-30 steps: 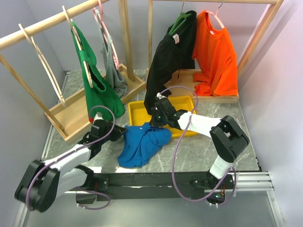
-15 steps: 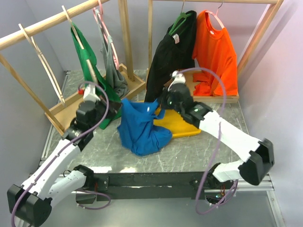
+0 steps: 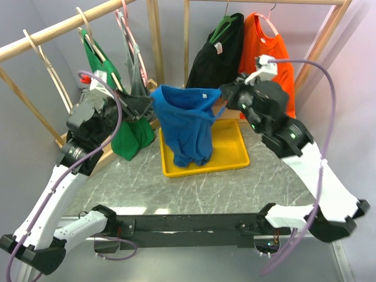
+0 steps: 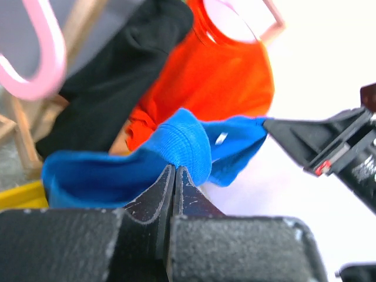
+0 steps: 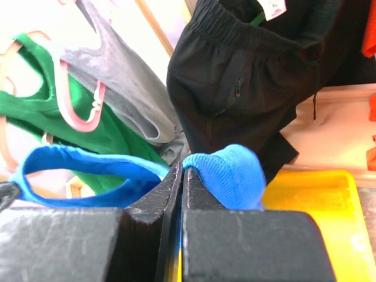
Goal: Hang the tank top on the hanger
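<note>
The blue tank top hangs in the air above the yellow tray, stretched by its top edge between both grippers. My left gripper is shut on one strap. My right gripper is shut on the other strap. In the left wrist view the jaws pinch blue fabric, and the right gripper shows across the opening. In the right wrist view the jaws are pressed together on blue fabric. An empty pale wooden hanger hangs on the left rail, apart from the top.
The left rack holds a green tank top, a grey one and a pink hanger. The right rack holds a black garment and an orange shirt. The rack's wooden base lies left of the tray.
Both arms have lifted the blue top from the table up and back over the yellow tray and pulled its top edge apart. It now hangs stretched between them.
</note>
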